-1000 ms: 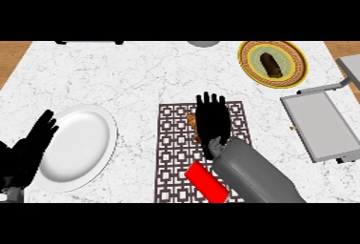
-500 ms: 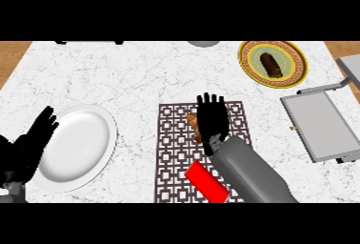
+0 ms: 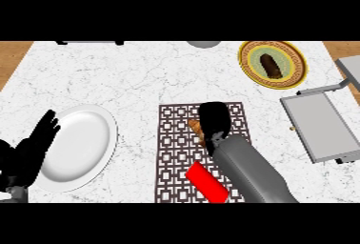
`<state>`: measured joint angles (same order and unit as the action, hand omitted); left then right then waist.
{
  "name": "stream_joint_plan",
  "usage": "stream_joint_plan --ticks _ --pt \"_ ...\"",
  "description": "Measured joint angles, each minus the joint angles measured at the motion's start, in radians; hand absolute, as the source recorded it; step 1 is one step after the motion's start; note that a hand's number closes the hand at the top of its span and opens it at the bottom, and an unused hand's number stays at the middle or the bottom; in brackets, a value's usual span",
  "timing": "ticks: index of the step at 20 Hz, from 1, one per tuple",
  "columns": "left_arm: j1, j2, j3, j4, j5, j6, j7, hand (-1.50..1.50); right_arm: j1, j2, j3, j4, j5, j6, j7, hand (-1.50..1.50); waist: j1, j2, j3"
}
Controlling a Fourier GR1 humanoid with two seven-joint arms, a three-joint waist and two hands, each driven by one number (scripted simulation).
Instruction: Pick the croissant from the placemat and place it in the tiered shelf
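The croissant (image 3: 197,129) lies on the dark patterned placemat (image 3: 175,157) in the middle of the counter; only its left edge shows. My right hand (image 3: 215,119) is down over it with fingers curled round it, the grey forearm running back to the lower edge. The grey tiered shelf (image 3: 323,126) stands at the right edge, apart from the hand, with its upper tier (image 3: 352,70) further back. My left hand (image 3: 32,152) rests open at the left edge, beside a white plate.
A white plate (image 3: 77,147) lies left of the placemat. A flat red object (image 3: 207,182) sits on the placemat's near end. At the back right, a yellow-rimmed plate (image 3: 273,64) holds a dark brown item. A grey bowl (image 3: 204,44) sits at the far edge.
My right hand's fingers, straight and spread before, have curled down over the croissant. The left hand has barely moved.
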<state>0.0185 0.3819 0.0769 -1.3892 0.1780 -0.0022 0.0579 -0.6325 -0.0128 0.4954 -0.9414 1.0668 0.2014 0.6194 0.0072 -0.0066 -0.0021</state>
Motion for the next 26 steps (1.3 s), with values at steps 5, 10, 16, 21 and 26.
stream_joint_plan --ticks 5,10,16,21,26 --pt "-0.017 -0.011 0.017 0.007 -0.018 -0.008 0.015 0.0 0.009 -0.005 0.008 -0.009 0.044 -0.024 -0.04 1.5 -0.001 -0.001 0.0" --pt "0.014 -0.024 0.023 -0.051 -0.031 -0.011 0.034 0.0 0.034 -0.007 0.009 -0.073 0.104 -0.049 -0.05 1.5 -0.003 0.0 0.0" --pt "0.029 -0.022 0.04 -0.034 -0.03 -0.009 0.023 0.0 0.019 -0.059 -0.231 -0.096 0.096 -0.156 0.228 1.5 -0.035 0.002 0.002" --pt "0.034 -0.021 0.045 -0.041 -0.025 -0.017 0.021 0.0 -0.049 -0.101 -0.415 -0.111 0.118 -0.212 0.44 1.5 -0.025 0.002 0.002" --pt "0.026 -0.013 0.048 -0.036 -0.024 -0.027 0.032 0.0 -0.093 -0.09 -0.482 -0.213 0.193 -0.22 0.525 1.5 -0.022 -0.001 0.001"
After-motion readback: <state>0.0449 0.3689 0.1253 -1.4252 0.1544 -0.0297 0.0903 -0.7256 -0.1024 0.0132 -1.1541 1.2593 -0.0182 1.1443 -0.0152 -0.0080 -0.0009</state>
